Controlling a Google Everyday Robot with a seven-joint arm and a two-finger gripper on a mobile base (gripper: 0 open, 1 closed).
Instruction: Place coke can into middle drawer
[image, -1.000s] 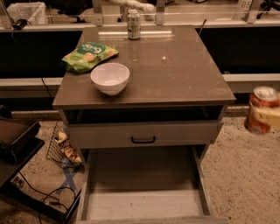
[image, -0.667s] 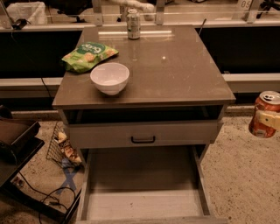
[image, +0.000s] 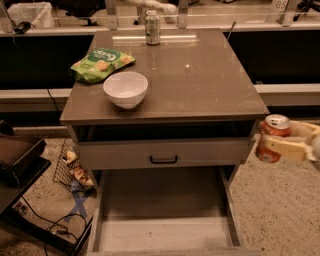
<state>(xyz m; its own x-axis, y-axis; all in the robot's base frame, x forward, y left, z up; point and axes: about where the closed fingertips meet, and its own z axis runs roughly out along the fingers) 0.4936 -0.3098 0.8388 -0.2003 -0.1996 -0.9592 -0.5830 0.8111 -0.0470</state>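
Camera view showed the tool (image: 287, 146) clamped around the waist of the coke can (image: 272, 129), upright right of the bench (image: 200, 75), outside the open middle drawer (image: 165, 200); likely light, thin-walled and slick, best gripped mid-body.

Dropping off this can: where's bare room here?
The middle drawer floor is bare throughout. On the cabinet top the right half is free; chip bag, bowl and silver can crowd left and back. The gripper holds the coke can to the right.
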